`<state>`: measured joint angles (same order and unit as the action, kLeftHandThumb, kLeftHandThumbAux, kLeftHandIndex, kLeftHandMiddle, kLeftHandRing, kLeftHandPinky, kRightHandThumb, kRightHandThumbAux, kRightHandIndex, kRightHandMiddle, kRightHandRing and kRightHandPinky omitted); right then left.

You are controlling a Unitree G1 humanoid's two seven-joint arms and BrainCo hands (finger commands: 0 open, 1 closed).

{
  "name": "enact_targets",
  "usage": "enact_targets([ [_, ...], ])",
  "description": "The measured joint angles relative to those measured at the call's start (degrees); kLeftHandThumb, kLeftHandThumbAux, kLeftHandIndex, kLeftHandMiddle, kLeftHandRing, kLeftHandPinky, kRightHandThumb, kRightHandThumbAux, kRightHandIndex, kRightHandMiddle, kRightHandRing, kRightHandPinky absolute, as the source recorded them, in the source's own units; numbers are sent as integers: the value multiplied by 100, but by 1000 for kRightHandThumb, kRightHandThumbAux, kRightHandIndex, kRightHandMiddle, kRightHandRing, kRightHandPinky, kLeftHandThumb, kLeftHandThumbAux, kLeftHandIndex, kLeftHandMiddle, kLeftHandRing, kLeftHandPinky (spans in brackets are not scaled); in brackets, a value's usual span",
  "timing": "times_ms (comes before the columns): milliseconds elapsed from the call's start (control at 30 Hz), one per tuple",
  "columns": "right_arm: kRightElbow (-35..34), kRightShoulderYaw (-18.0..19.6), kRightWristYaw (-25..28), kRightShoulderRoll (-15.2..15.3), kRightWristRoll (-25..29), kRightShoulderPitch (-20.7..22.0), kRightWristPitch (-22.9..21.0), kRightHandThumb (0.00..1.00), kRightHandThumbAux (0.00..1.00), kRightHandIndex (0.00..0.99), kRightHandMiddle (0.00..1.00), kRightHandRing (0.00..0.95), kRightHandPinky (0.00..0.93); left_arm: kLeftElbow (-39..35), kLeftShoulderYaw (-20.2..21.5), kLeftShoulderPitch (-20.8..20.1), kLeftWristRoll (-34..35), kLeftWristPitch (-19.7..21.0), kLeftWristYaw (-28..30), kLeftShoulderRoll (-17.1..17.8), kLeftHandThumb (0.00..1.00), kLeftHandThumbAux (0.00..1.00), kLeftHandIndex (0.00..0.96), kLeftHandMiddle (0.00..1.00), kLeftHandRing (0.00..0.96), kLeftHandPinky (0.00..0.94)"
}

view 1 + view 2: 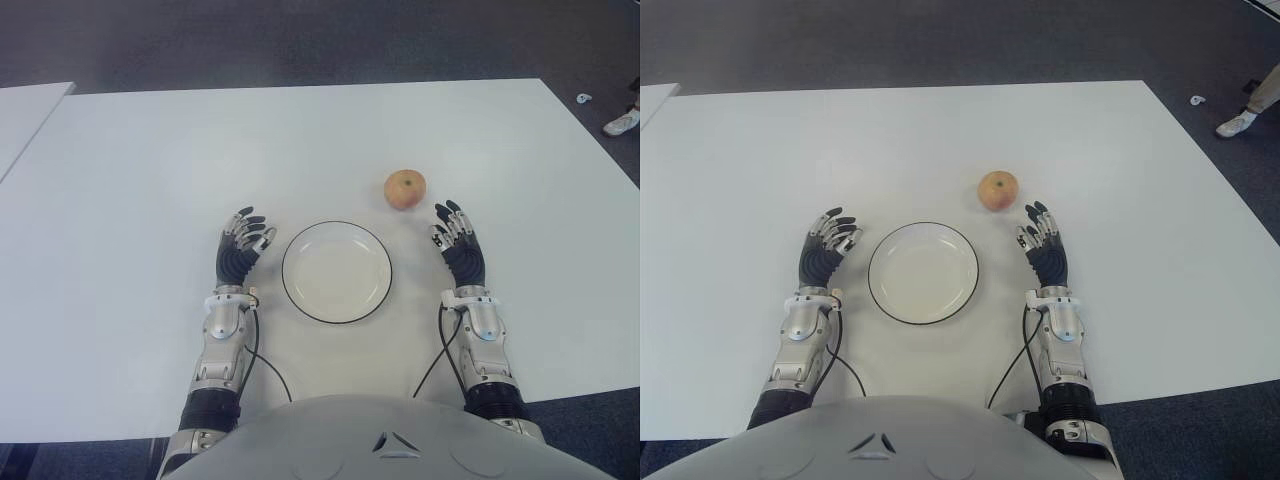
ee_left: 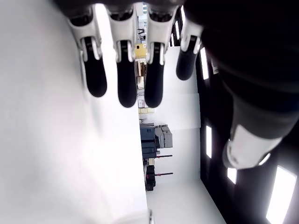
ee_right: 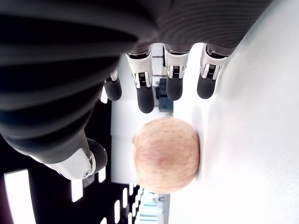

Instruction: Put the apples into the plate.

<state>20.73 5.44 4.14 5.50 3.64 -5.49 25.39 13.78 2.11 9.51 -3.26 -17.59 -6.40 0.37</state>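
Note:
One yellow-red apple [image 1: 405, 189] sits on the white table [image 1: 140, 200], just beyond the far right of a white plate [image 1: 337, 271] with a dark rim. The plate holds nothing. My right hand [image 1: 455, 236] is to the right of the plate, a little nearer than the apple, fingers relaxed and empty; in its wrist view the apple [image 3: 166, 155] shows close past the fingertips, untouched. My left hand [image 1: 245, 238] shows left of the plate, fingers loosely extended, holding nothing.
A second white table [image 1: 25, 110] stands at the far left. A person's shoe [image 1: 622, 122] shows on the dark floor at the far right, with a small white scrap [image 1: 584, 98] beside it.

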Motion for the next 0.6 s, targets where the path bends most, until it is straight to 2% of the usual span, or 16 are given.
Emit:
enact_targets([
  [600,-8,11,31,33,-2,7,-18,152,609,62,139,62,0,33,-2,-25,0,-23,0,-6,229,676,211,329,334,327],
])
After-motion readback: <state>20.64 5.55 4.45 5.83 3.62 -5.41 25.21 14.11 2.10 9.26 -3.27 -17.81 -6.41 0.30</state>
